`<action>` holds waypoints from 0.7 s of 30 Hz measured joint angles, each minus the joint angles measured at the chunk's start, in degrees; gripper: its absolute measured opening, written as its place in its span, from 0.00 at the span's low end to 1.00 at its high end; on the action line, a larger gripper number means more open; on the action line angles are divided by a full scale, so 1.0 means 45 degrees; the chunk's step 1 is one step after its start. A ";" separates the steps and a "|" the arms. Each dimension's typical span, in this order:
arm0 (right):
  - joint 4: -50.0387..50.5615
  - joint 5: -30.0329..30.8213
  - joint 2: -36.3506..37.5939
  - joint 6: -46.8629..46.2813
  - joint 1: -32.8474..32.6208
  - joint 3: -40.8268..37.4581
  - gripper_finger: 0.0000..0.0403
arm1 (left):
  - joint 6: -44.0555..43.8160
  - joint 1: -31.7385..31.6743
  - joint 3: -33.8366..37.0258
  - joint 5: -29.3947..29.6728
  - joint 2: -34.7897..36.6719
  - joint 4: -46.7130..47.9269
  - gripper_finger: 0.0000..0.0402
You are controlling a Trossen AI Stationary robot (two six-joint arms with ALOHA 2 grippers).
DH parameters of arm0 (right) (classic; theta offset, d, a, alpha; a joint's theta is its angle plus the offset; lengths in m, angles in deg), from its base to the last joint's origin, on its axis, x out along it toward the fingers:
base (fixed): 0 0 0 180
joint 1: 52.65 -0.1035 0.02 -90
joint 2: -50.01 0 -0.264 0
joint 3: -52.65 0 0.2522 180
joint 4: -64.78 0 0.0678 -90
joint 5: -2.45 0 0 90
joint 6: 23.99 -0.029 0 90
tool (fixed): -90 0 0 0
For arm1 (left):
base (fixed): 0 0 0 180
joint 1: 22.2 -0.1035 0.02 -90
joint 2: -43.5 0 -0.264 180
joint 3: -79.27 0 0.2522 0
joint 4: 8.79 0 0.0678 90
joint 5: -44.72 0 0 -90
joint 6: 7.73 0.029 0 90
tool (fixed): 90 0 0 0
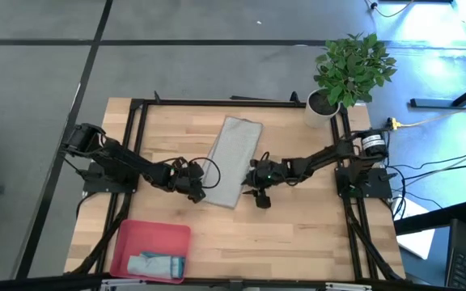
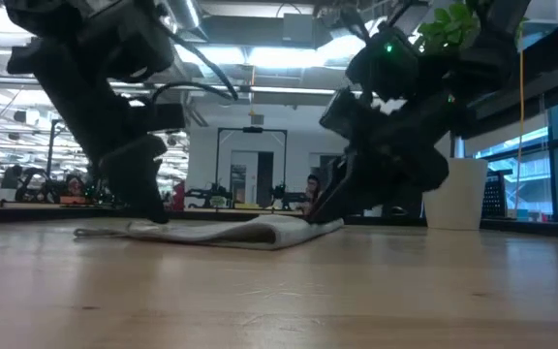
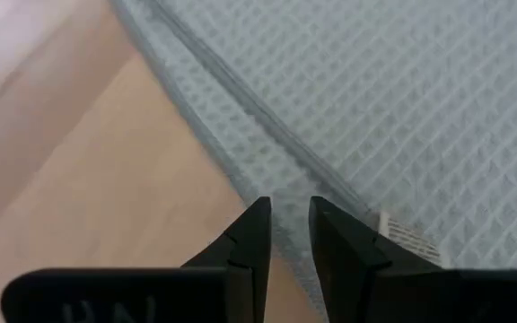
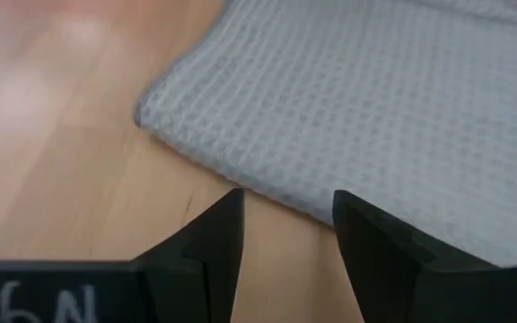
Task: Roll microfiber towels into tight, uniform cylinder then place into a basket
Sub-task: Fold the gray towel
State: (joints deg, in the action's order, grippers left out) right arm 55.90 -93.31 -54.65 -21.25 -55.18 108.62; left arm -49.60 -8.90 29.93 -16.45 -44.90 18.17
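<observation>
Grey towel (image 1: 235, 161) flat on table (image 1: 314, 234) — small white tag, writing unreadable

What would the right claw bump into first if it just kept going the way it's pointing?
Most likely the grey towel: the right gripper, jaws open, points at its near folded edge, with only a little bare table between.
</observation>
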 joint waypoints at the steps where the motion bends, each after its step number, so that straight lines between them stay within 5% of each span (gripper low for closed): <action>1: -0.0212 0.0000 -0.0211 -0.0003 -0.0002 0.0000 0.43 | 0.0000 0.0027 0.0039 -0.0054 -0.0063 -0.0054 0.18; 21: -0.0685 0.1020 -0.0909 0.0227 0.0761 0.0024 0.43 | 0.0098 0.1276 0.0030 -0.1297 -0.1209 -0.2867 0.18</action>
State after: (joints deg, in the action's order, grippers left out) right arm 52.81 -88.72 -58.74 -20.23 -51.76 108.73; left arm -49.16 -3.16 30.06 -22.28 -50.34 5.27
